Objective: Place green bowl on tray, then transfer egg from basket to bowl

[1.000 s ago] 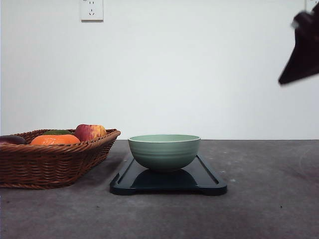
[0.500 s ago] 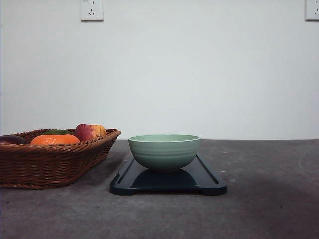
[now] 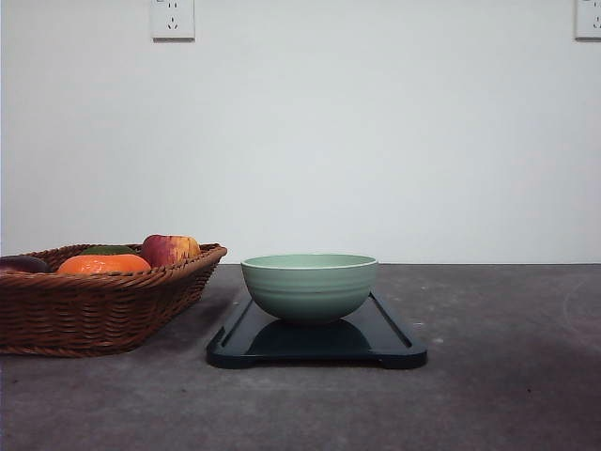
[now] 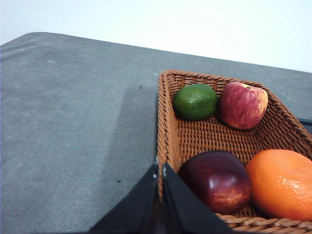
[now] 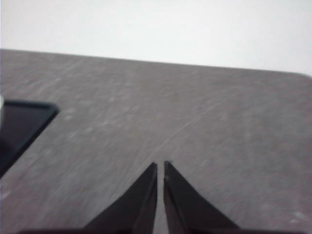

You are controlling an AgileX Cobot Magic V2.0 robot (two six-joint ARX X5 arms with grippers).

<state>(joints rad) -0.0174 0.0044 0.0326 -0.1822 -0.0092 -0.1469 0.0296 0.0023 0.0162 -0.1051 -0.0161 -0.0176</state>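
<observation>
Item: green bowl (image 3: pixel 310 287), upright, seated on the tray (image 3: pixel 394 338) near its middle; first step judged complete. Item: tray, dark, lying on the grey table (image 3: pixel 507 376) with its long axis running away from the robot; one corner (image 5: pixel 22 122) appeared in the right wrist view, off to one side of the right gripper (image 5: pixel 161 168) and well apart from it. Item: basket (image 3: pixel 94 310), wicker, standing just beside the tray on the robot's left. Contents as seen in the left wrist view: a lime (image 4: pixel 195 101), a red apple (image 4: pixel 243 104), a dark red fruit (image 4: pixel 217 180) and an orange (image 4: pixel 282 183). No egg could be made out among them; it may have lain hidden or outside the frame, and this could not be told. Item: left gripper (image 4: pixel 160 170), fingers drawn together with nothing between them, tips poised at the braided left rim (image 4: pixel 163 146) of the basket; the dark red fruit lay just beyond and to one side of the tips, the lime and apple farther ahead. Item: right gripper, fingers likewise closed on nothing, hanging over bare table. Assessment: the left arm was much the nearer to the basket, so the egg transfer would fall to it; its fingers would need to part and travel inward over the rim, once the egg was found.
</observation>
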